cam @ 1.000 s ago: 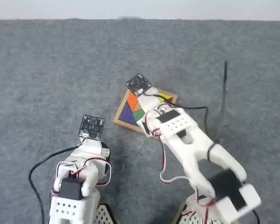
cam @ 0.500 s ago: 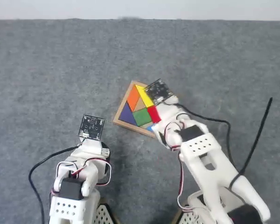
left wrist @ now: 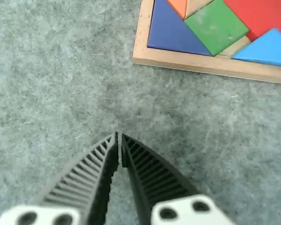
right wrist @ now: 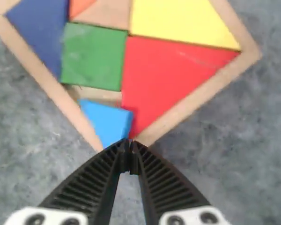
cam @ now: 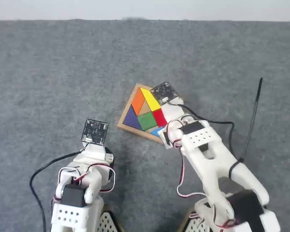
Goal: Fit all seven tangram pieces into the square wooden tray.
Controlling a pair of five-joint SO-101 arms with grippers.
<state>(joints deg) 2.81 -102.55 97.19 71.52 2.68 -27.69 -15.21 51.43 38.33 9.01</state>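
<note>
Right gripper (right wrist: pixel 129 151), fingers pressed together, sits at the edge of the tray (cam: pixel 122 123) right by the light blue triangle (right wrist: pixel 107 121), which looks maybe not fully seated beside the red triangle (right wrist: pixel 168 75) and green square (right wrist: pixel 91 56), while left gripper (left wrist: pixel 119 140), tips together too, hangs over the grey mat (left wrist: pixel 47 93) near the tray.
</note>
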